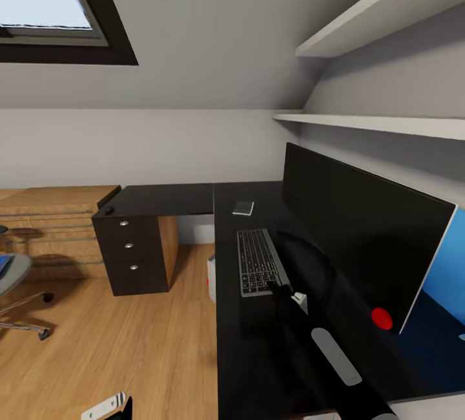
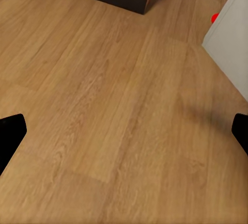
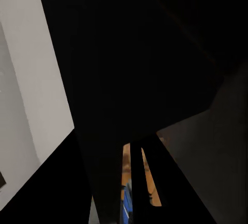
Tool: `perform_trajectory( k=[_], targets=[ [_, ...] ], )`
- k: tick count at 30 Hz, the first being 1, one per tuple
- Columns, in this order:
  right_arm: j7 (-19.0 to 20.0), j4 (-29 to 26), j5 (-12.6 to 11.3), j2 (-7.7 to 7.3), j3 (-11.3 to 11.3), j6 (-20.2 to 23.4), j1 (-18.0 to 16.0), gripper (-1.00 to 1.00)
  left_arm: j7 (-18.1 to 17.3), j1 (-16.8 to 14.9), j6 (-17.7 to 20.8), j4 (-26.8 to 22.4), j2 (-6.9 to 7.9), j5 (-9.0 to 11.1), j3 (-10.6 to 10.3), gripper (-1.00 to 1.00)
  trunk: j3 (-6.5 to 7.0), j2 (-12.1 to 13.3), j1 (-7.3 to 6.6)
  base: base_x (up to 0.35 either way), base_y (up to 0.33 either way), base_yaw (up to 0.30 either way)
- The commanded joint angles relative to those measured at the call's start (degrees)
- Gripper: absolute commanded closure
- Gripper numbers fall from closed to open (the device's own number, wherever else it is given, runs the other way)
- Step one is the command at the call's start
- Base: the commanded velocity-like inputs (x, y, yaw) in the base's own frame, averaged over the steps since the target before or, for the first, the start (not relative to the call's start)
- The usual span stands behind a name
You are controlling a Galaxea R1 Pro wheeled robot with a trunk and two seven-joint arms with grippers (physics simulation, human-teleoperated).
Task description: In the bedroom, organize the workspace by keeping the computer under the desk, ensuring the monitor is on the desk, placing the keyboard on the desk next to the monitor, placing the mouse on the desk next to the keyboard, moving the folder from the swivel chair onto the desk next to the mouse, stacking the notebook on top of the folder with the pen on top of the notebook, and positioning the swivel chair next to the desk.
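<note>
The monitor (image 1: 361, 239) stands on the desk (image 1: 174, 200) along the right wall, with the keyboard (image 1: 259, 261) lying just left of it. The computer (image 1: 211, 278) sits under the desk. The swivel chair (image 1: 16, 291) stands well apart, far left.

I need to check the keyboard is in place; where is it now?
In the head view the keyboard lies flat on the black desk, just left of the monitor, with a small grey object beyond it.
</note>
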Motion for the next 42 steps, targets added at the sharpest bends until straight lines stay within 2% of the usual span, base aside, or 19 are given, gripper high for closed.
perform_trajectory(
  k=[1, 24, 42],
  targets=[
    [0.27, 0.01, -0.34, -0.04, 0.11, 0.05, -0.04, 1.0, 0.12, 0.01, -0.14, -0.05, 0.0, 0.56, -0.05, -1.0, -0.23, -0.44, 0.23, 0.0, 0.0, 0.0],
    [0.64, 0.01, -0.12, -0.04, 0.12, 0.05, -0.04, 1.0, 0.12, 0.01, -0.2, -0.05, 0.0, 0.56, 0.02, -1.0, -4.36, -9.67, 5.28, 0.0, 0.0, 0.0],
    [0.55, 0.01, -0.16, -0.04, -0.04, 0.21, -0.04, 1.0, -0.21, 0.01, -0.18, -0.05, 0.03, 0.56, -0.05, -1.0, -4.36, -9.67, 5.28, 0.001, 0.0, 0.0]
  ],
)
